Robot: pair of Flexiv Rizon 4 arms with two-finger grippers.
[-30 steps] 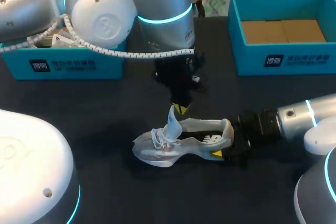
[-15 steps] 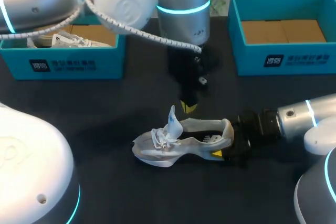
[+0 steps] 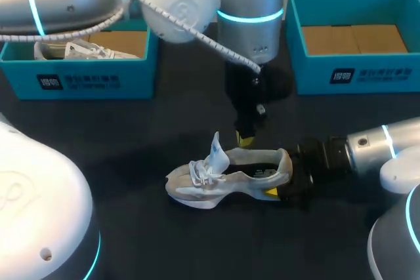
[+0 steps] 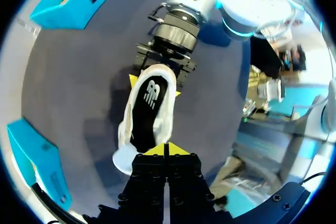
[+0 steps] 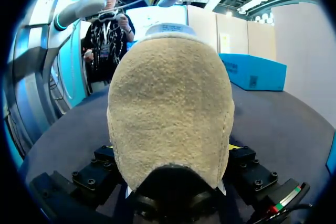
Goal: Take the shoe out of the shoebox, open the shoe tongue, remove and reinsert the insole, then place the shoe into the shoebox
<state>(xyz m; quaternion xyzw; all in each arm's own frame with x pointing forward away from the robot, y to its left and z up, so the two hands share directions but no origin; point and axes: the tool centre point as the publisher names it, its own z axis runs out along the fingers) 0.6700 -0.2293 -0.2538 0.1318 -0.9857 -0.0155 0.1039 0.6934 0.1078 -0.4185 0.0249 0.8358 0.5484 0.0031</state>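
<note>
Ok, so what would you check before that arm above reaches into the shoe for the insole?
1. Shoe held steady: the right gripper clamps its heel from both sides. Ok.
2. Tongue lifted off the opening. Ok.
3. Insole lying inside the shoe, in plain view. Ok.
4. Left gripper open, ready to pinch: its tips are pressed together. Not ok.
5. Left gripper lined up over the opening. Cannot tell.
</note>
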